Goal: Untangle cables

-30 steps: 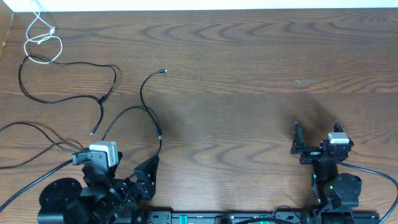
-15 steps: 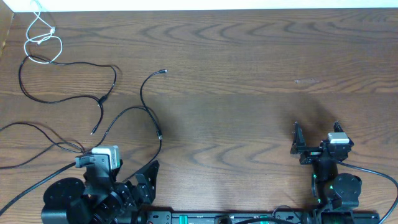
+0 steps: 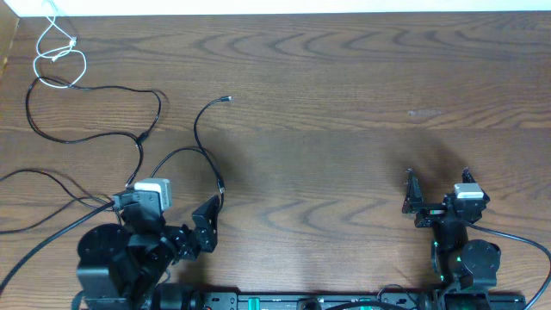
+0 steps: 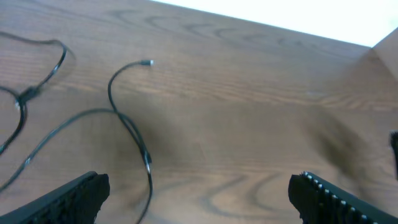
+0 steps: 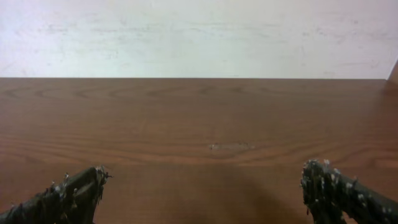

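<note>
The cables lie at the table's left. A white cable is looped in the far left corner. Black cables spread below it, and one black cable ends in a small plug. My left gripper hovers just in front of them, open. In the left wrist view that black cable runs down between the fingers of the left gripper, nearer the left one, touching neither. My right gripper is open at the near right, far from the cables; in its wrist view the right gripper holds nothing.
Thick black arm wires trail off the left near corner. The arms' base rail runs along the near edge. A faint pale mark is on the wood at the right. A white wall strip borders the far edge.
My left arm has moved away from the near edge toward the black cables, and turned a little. Both grippers stay open. The right arm and the cables have not moved.
</note>
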{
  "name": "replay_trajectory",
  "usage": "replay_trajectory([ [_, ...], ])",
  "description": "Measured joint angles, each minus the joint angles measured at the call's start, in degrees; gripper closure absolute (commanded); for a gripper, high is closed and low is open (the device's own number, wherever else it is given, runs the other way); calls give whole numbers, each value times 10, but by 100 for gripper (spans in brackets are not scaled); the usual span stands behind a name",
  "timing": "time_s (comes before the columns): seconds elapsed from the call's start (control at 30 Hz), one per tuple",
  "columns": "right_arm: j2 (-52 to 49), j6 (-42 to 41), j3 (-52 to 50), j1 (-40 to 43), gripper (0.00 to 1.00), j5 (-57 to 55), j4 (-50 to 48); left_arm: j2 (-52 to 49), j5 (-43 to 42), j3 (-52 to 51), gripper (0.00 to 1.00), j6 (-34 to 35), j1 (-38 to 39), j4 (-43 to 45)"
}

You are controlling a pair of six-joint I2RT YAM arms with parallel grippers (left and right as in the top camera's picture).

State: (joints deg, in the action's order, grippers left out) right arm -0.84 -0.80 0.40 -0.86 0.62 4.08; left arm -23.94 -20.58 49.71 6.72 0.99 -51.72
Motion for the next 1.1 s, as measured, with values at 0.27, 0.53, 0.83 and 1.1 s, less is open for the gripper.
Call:
replay_trajectory([
  [0.27, 0, 0, 0, 0, 1, 0, 0, 96, 2, -144, 2, -15, 14, 118],
  [0.53, 0, 0, 0, 0, 1, 0, 0, 167, 3, -260, 2, -58, 17, 215],
  [0.83, 0, 0, 0, 0, 1, 0, 0, 218, 3, -333, 2, -75, 17, 282],
  [1.1, 0, 0, 0, 0, 1, 0, 0, 233, 13, -372, 2, -80, 17, 332],
])
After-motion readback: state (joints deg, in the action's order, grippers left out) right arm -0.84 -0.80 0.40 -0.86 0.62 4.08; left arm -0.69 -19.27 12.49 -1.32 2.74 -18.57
